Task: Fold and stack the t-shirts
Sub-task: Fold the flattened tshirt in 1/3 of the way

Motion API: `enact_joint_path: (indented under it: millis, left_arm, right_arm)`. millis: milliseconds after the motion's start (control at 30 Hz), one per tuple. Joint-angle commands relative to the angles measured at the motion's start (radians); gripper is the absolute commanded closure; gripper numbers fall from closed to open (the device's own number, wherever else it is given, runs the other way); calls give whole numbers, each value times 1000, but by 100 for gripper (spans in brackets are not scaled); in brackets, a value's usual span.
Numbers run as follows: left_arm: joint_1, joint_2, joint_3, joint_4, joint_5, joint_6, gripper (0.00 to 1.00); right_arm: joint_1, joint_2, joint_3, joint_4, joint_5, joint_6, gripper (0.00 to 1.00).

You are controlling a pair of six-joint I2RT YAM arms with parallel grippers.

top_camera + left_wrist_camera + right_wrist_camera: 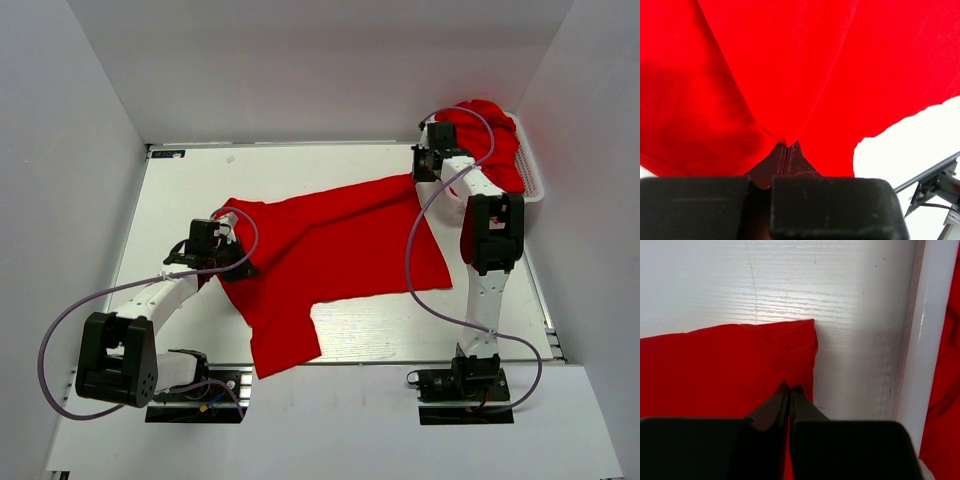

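In the spreading step, the left gripper (787,146) at nine o'clock and the right gripper (790,388) at one o'clock each clamp the t-shirt (330,250), which likely needs stretching flat next.

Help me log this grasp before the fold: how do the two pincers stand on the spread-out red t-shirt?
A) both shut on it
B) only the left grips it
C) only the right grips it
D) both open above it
A: the wrist views show the left pincer and the right pincer each closed, with the red t-shirt pinched at the tips.
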Motion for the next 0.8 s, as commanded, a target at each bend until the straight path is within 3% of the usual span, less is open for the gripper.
enact_joint_path:
  millis: [0,67,100,133,200,233,300,333,367,433,500,533,600,633,700,733,767]
  left_arm:
    - [-13,-21,-18,-1,57,0,100]
    - [-22,-12,-32,8,97,10,97]
    - [-22,-12,-42,18,97,10,90]
    - [-22,-21,-42,18,114,20,77]
    - [-22,-30,-24,-11,114,36,67]
    - [-31,-30,-12,-27,128,56,54]
    - [-31,-43,39,-67,116,72,43]
    - [-31,-52,59,-99,99,83,15]
    - [-31,-66,97,-114,84,94,0]
    - [-31,-66,132,-140,32,94,0]
    - [-31,-66,186,-150,-11,94,0]
    - [-31,-66,204,-150,-48,94,0]
    - [-12,-31,241,-108,-48,64,0]
    - [-11,-17,252,-90,-65,48,0]
    - [-11,18,292,-35,-90,33,0]
    - [-11,72,328,-7,-120,16,0]
    - [-11,106,347,14,-121,16,0]
  right_arm:
    - [-9,29,-2,1,60,8,100]
    - [-9,39,0,-3,63,13,96]
    - [-8,40,-2,-6,64,13,93]
    - [-9,43,-2,-6,64,13,89]
    - [-5,43,-2,-14,73,13,80]
    - [-5,43,0,-12,74,12,78]
    - [-5,37,3,-19,74,19,67]
    - [-6,34,4,-17,54,18,65]
    - [-8,22,3,-19,49,16,62]
    - [-3,16,3,-20,26,10,50]
    - [-2,-7,4,-23,11,5,48]
    - [0,-12,3,-22,-2,5,41]
    - [1,-33,3,-20,-40,5,37]
    - [2,-44,3,-20,-61,1,26]
    - [5,-58,9,-20,-86,1,21]
    - [3,-59,11,-19,-103,-5,10]
    - [6,-61,12,-17,-118,-5,10]
